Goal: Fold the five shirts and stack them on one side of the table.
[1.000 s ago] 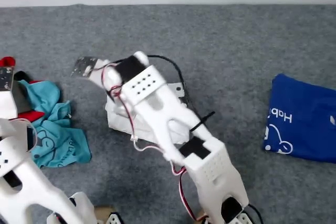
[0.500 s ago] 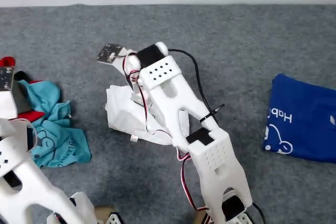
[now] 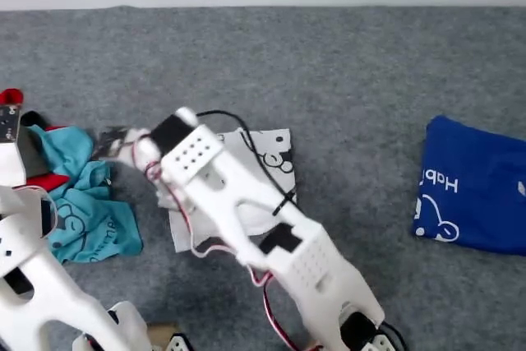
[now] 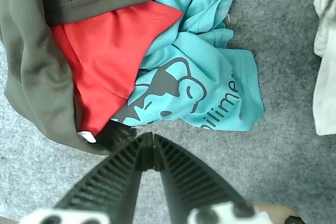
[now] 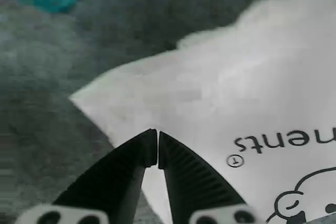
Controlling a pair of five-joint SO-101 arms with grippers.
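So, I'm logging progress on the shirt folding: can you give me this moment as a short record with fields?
folded: blue shirt, looks folded, lying alone at one side of the table
in work: white shirt, spread flat mid-table
unfolded: teal shirt, red shirt, dark shirt, crumpled together at the other side
left gripper: shut, above bare table at the edge of those three shirts
right gripper: shut, tips over the white shirt near its edge
stack: one shirt so far
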